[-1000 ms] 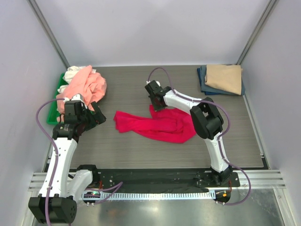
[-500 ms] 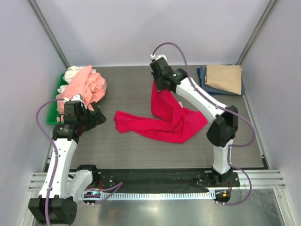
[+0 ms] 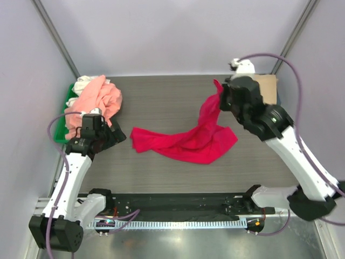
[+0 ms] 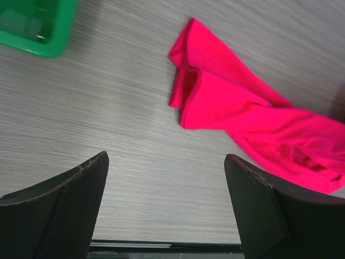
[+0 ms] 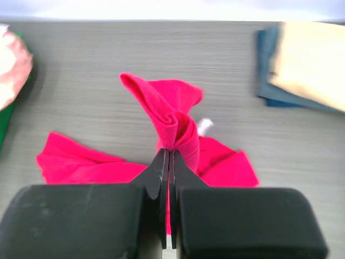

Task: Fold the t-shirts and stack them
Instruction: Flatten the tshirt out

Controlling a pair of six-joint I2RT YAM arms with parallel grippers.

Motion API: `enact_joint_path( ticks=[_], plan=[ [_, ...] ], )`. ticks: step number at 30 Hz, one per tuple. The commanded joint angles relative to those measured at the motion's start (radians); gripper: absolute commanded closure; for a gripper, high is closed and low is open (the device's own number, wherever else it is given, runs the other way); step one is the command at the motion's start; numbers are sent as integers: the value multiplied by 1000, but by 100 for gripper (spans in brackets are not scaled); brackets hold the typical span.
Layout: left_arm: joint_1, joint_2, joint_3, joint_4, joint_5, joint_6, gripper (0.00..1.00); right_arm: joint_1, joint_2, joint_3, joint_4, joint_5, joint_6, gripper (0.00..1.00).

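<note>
The crimson-red t-shirt (image 3: 186, 141) lies crumpled mid-table, one end pulled up to the right. My right gripper (image 3: 220, 93) is shut on that raised end; in the right wrist view the cloth (image 5: 171, 116) bunches above the closed gripper (image 5: 169, 152). My left gripper (image 3: 117, 135) is open and empty, low over the table left of the shirt's left end (image 4: 215, 97). A salmon-pink shirt (image 3: 99, 97) and a white one (image 3: 83, 83) are heaped at back left. A folded tan shirt (image 3: 265, 86) lies on a navy one (image 3: 278, 100) at back right.
A green plastic tray (image 3: 67, 100) sits under the heap at back left; its corner shows in the left wrist view (image 4: 38, 32). The cell walls close in on both sides. A black rail (image 3: 172, 202) runs along the table's near edge.
My right arm has swung from mid-table to the right and up, dragging the red shirt's end with it. The left gripper has edged slightly right.
</note>
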Motion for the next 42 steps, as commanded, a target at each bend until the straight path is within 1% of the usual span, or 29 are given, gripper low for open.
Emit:
enact_joint_path(
  ticks=[1,4,8,9,11,14,16,17,19,20,24,28,32,35,37,38,40,41,42],
  plan=[
    [-100,31,47,52,-65,-77,12,1,-208,-94,68,203,83,99],
    [-199,76,51,72,-120,-119,14,3,-339,-145,68,312,99,99],
    [-334,128,8,96,-200,-203,16,3,-432,-196,66,343,88,99],
    [-379,139,-8,101,-215,-218,16,1,-440,-205,66,342,80,99],
    [-411,157,-61,127,-221,-273,17,1,-449,-228,56,328,83,99],
    [-459,157,-145,203,-188,-326,20,1,-446,-265,51,284,99,99],
    [-511,160,-202,283,-181,-370,21,1,-440,-286,53,265,114,99],
    [-547,166,-216,305,-184,-381,21,1,-431,-289,53,253,116,99],
    [-578,189,-236,358,-189,-412,21,1,-426,-303,53,247,119,99],
    [-601,226,-242,372,-188,-423,21,1,-420,-306,54,245,119,99],
    [-635,312,-251,469,-184,-458,22,1,-417,-317,54,245,108,99],
    [-643,387,-243,542,-197,-482,22,1,-420,-326,60,248,100,99],
    [-643,484,-211,605,-203,-492,23,1,-417,-334,63,247,91,99],
    [-643,571,-174,638,-200,-499,27,1,-412,-341,66,250,83,99],
    [-643,634,-147,656,-191,-507,38,1,-409,-346,69,253,80,99],
    [-643,650,-139,676,-174,-513,51,1,-408,-349,71,256,79,99],
    [-643,682,-122,691,-149,-521,72,1,-408,-351,71,259,71,99],
    [-643,680,-118,693,-119,-539,93,1,-409,-349,71,263,70,99],
    [-643,671,-116,693,-106,-548,100,1,-411,-348,69,265,65,99]
  ],
)
